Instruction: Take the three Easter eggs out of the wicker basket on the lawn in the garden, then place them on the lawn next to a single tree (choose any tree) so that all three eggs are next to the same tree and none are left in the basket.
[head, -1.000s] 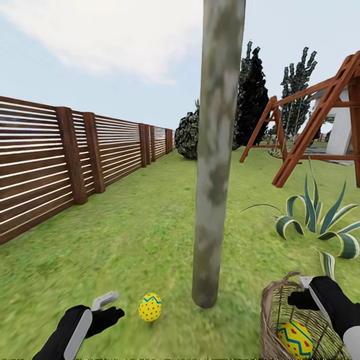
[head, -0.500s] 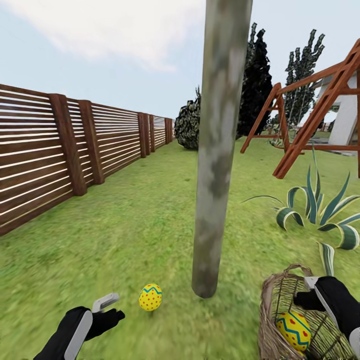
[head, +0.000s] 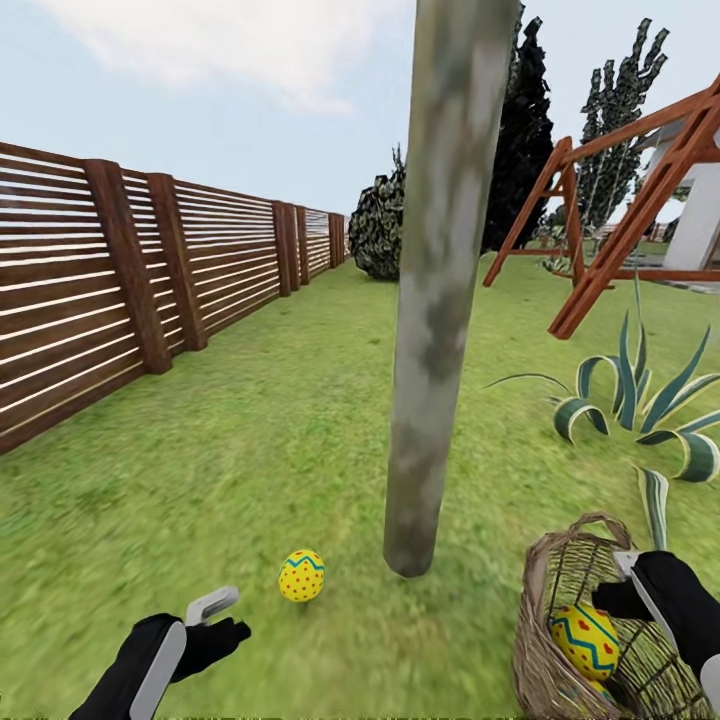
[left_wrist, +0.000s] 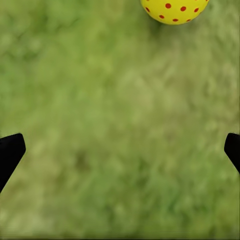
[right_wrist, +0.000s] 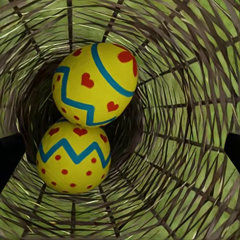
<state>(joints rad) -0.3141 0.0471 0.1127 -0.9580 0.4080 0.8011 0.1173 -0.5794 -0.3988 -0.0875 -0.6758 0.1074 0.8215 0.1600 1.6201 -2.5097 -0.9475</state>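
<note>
From the head, our view has tilted since a second ago; one egg (head: 301, 575) stays on the lawn (head: 250, 450) beside the tree (head: 435, 330), just ahead of our left gripper (head: 222, 612). At the left wrist, that gripper hangs spread and empty over grass. At the right wrist, our right gripper (head: 612, 590), fingers apart, looks into the basket (right_wrist: 190, 150) at two eggs (right_wrist: 95, 82) awaiting removal.

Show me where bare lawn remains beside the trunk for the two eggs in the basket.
Bare lawn lies between the fence and the tree, around the placed egg. A narrower strip separates trunk and wicker basket. Right of that, the agave crowds in.
</note>
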